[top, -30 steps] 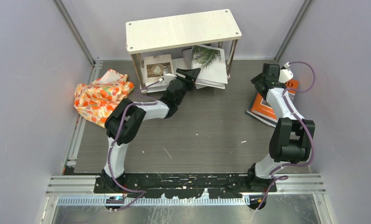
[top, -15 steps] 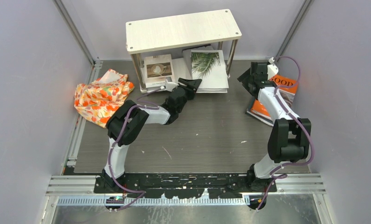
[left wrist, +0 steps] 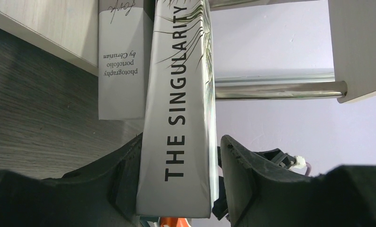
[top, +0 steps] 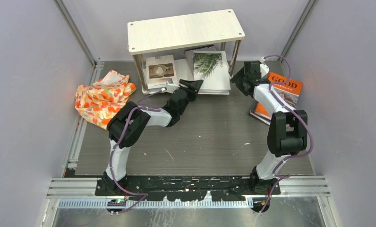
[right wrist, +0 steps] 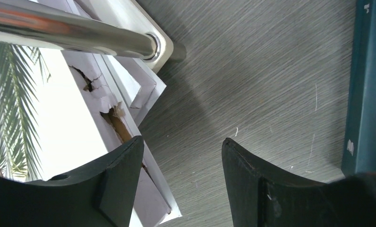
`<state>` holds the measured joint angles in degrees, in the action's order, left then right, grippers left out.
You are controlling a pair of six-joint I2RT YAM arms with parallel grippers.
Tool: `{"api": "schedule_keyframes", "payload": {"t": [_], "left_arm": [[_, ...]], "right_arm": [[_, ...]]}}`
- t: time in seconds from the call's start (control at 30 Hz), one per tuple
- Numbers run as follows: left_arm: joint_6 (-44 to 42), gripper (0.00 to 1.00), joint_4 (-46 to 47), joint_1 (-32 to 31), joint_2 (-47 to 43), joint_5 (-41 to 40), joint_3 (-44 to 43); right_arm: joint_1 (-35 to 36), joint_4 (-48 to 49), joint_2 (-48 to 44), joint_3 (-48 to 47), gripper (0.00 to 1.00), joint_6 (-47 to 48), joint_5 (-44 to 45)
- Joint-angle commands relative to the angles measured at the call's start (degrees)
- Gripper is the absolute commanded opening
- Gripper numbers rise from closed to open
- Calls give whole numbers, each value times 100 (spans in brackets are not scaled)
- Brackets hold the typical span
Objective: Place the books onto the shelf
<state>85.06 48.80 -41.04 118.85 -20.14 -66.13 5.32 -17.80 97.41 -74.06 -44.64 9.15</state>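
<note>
Palm-leaf book (left wrist: 179, 71), smooth flat spine straddled by left pincer (left wrist: 181, 141), grip unclear, right pincer (right wrist: 182, 141) wide

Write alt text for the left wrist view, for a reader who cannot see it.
The palm-leaf book, spine reading THE SINGULARITY, sits between the two black fingers of the left pincer, which are close on both sides. Beside it is a white book marked photography portfolio, with the shelf and its chrome bar beyond.

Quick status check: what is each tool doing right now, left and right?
Left tool: partly open around the palm-leaf book's spine, not gripping it.
Right tool: open, holding nothing.
</note>
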Motion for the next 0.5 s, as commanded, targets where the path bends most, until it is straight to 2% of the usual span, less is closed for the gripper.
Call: {"api": "schedule_keyframes", "payload": {"t": [0.0, 0.47], "left_arm": [[-120, 57, 508, -11, -389, -173, 0], [-51, 61, 499, -11, -312, -113, 14]], "right_arm": [[76, 130, 58, -389, 66, -67, -114], [311, 42, 520, -900, 66, -61, -290]]}}
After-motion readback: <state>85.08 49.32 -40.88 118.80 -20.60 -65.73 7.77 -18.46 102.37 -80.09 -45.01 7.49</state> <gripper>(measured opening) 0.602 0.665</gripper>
